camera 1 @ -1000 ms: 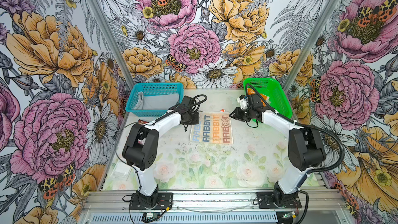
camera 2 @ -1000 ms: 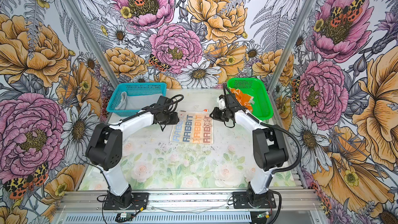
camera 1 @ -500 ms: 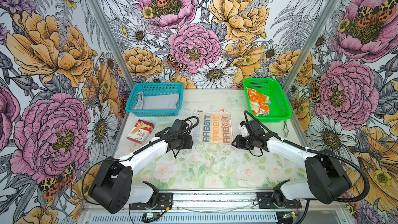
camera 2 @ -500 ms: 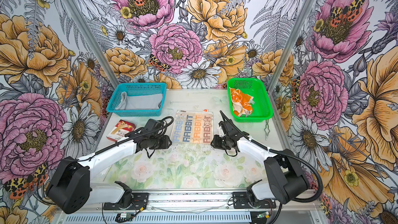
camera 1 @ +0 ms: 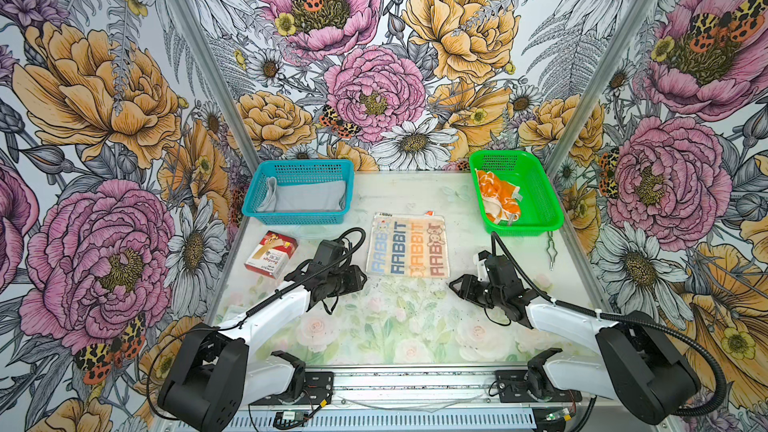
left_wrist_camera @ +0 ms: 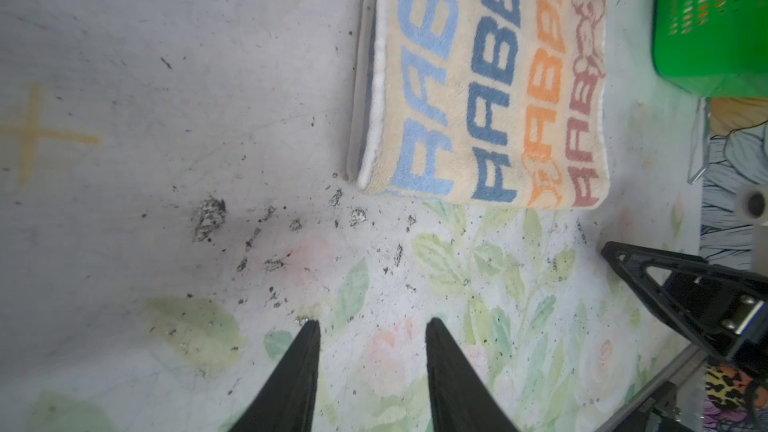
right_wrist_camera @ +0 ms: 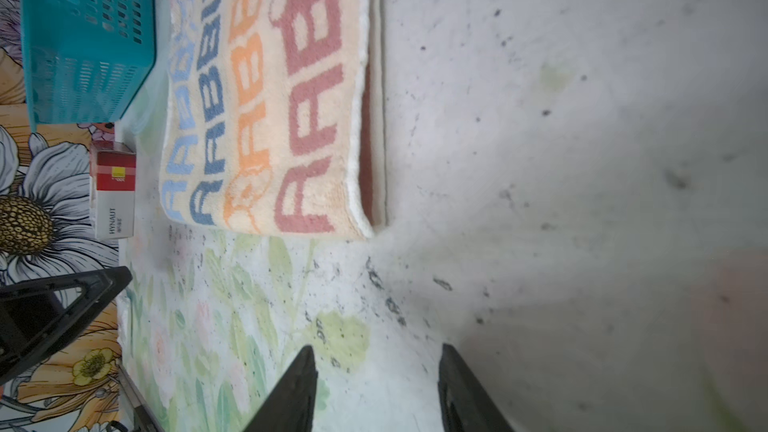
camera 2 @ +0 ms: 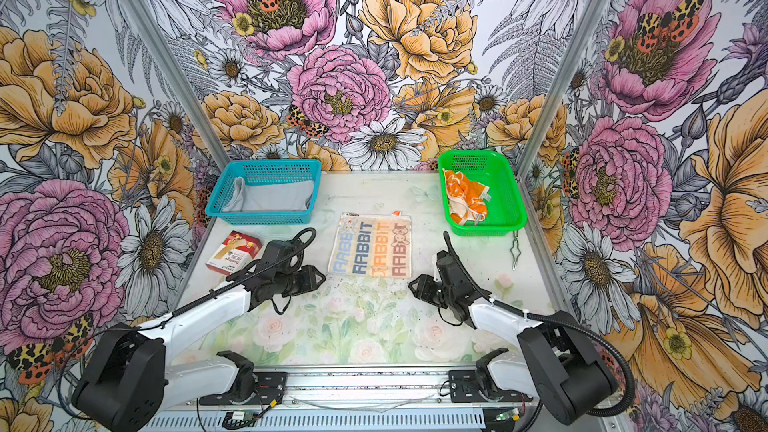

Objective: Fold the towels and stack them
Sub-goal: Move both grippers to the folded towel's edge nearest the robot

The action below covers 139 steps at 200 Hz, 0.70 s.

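Note:
The cream RABBIT towel (camera 1: 409, 245) (camera 2: 372, 245) lies folded flat in the middle of the table, its doubled edges showing in the left wrist view (left_wrist_camera: 486, 89) and the right wrist view (right_wrist_camera: 266, 97). A grey towel (camera 1: 307, 197) (camera 2: 270, 197) sits in the blue basket. An orange towel (camera 1: 498, 197) (camera 2: 467, 199) lies crumpled in the green basket. My left gripper (camera 1: 361, 278) (left_wrist_camera: 374, 326) hovers open just off the RABBIT towel's near left corner. My right gripper (camera 1: 455, 284) (right_wrist_camera: 376, 351) stands open off its near right corner. Neither holds anything.
The blue basket (camera 1: 299, 218) stands at the back left and the green basket (camera 1: 544, 201) at the back right. A red-and-white box (camera 1: 271, 254) (right_wrist_camera: 113, 184) lies left of the left gripper. A small metal clip (camera 1: 550, 249) lies in front of the green basket.
Both grippers left the RABBIT towel's far edge and drew back toward the front, past its near corners, with their jaws opening wider. The box, earlier hidden by the left arm, now shows.

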{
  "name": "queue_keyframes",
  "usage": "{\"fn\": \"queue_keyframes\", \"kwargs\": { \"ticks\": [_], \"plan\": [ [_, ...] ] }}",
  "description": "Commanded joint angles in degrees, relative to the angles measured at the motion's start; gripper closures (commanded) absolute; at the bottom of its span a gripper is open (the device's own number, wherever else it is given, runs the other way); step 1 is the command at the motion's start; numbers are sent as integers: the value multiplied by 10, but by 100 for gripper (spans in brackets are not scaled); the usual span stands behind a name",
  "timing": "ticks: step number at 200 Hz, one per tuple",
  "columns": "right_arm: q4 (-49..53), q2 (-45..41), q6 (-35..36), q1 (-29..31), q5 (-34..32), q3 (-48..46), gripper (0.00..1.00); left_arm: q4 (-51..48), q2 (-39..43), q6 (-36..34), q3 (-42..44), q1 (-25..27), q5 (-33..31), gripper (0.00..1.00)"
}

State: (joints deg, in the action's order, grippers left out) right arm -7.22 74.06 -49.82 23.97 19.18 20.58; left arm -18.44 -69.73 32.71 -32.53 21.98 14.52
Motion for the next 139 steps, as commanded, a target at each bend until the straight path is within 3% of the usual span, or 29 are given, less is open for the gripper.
{"fn": "queue_keyframes", "kwargs": {
  "ticks": [1,37,70,139],
  "plan": [
    [-131,48,-44,-1,10,8,51,86,-21,34,7,-12,63,56],
    [-156,96,-70,-1,-4,21,52,73,-68,42,-15,-21,52,56],
    [-99,71,-73,-1,-49,27,52,82,-105,53,-23,-31,44,55],
    [-30,74,-58,0,-52,56,53,112,-177,50,-55,-34,42,55]
  ]
}}
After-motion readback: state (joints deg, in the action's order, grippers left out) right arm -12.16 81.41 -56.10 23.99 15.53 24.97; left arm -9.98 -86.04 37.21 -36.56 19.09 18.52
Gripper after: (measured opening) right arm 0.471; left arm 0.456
